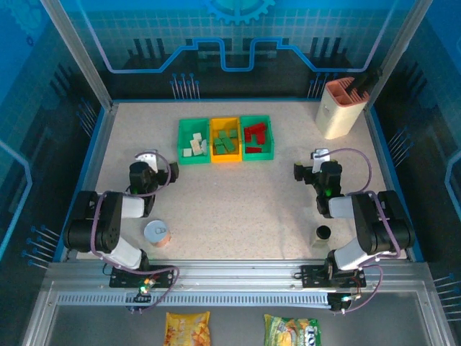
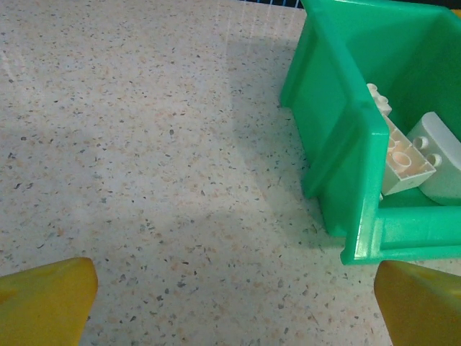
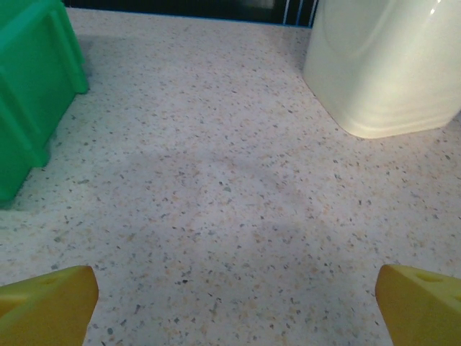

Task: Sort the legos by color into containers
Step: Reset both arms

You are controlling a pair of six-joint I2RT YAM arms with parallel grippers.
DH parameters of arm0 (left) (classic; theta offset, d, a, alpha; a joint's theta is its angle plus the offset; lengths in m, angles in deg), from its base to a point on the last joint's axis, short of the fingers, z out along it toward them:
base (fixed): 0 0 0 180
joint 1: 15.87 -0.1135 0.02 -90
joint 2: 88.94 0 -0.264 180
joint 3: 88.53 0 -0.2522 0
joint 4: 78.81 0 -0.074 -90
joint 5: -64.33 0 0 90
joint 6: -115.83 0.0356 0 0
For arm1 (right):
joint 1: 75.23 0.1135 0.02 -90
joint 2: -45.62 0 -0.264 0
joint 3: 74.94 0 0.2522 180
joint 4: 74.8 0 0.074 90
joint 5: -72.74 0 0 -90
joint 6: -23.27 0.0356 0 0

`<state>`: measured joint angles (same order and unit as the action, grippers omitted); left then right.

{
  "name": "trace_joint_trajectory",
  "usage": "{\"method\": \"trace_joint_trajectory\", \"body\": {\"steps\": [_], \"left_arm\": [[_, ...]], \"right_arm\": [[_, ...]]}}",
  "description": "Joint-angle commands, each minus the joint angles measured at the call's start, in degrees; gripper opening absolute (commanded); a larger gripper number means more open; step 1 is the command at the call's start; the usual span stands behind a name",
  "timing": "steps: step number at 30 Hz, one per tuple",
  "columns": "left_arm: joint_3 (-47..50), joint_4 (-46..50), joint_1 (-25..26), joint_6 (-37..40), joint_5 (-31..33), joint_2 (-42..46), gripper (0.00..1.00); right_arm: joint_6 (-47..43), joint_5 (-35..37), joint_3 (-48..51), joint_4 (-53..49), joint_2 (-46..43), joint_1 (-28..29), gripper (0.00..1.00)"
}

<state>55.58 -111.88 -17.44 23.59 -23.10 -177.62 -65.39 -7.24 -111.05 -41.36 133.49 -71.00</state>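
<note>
Bright, even light falls from above on the speckled bench [image 1: 238, 194] in the top view, while the walls [image 1: 36, 94] around it stay dim and blue-tinted. Shadows beside the arms [image 1: 108, 223] are short and soft. The frame posts [image 1: 73, 50] lean outward toward the edges (lens or perspective, hard to tell). In the left wrist view a broad, faint shadow crosses the bench, and the green bin [image 2: 338, 144] carries a pale sheen along its rim. The yellow fingertips [image 2: 43, 303] at the bottom corners are blurred, as are the right fingertips [image 3: 418, 303]. The cream holder [image 3: 389, 65] shows a white glare patch at upper right.
</note>
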Motion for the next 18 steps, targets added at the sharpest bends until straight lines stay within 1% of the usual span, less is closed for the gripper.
{"method": "trace_joint_trajectory", "body": {"steps": [1, 5, 7, 12, 16, 18], "left_arm": [[-0.2, -5.2, 2.1, 2.7, 1.5, -0.3, 0.99], [-0.2, -5.1, 2.1, 2.7, 1.5, -0.2, 0.99], [-0.1, -5.3, 2.1, 2.8, 1.5, -0.2, 0.99], [-0.1, -5.3, 2.1, 2.7, 1.5, -0.2, 0.99], [0.0, -5.3, 2.1, 2.7, 1.5, -0.2, 0.99], [-0.2, -5.3, 2.1, 2.8, 1.5, -0.2, 0.99]], "right_arm": [[-1.4, -1.5, -0.4, 3.7, 0.2, 0.3, 1.0], [-1.8, -0.4, -0.2, 4.7, 0.4, 0.9, 1.0], [-1.5, -1.4, -0.3, 3.9, 0.3, 0.5, 1.0], [-1.5, -1.4, -0.2, 4.1, 0.3, 0.5, 1.0], [-1.5, -4.6, -0.9, 3.0, 0.4, -0.4, 1.0], [-1.5, -4.7, -0.6, 3.4, 0.4, -0.4, 1.0]]}}
